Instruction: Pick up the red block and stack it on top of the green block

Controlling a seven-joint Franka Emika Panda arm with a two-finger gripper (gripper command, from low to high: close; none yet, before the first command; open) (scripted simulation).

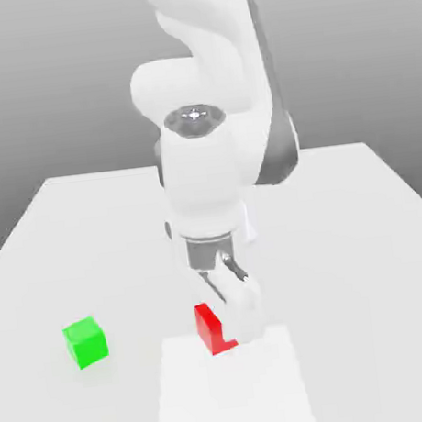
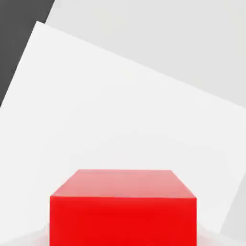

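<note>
My pincer (image 1: pixel 230 328) is clamped on the red block (image 1: pixel 209 326), just above the white table (image 1: pixel 347 236); the block sits between my fingers (image 1: pixel 247 312). The green block (image 1: pixel 86 342) rests on the table, well apart toward the exterior view's left.

Bare table (image 1: pixel 347 236) around green block (image 1: pixel 86 342)

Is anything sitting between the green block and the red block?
No. In the exterior view, only bare table lies between the green block and the red block.

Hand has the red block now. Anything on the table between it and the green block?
Nothing visible. The hand is shut on the red block; the green block sits apart toward the exterior view's left, with bare white table between them and its top uncovered.
</note>
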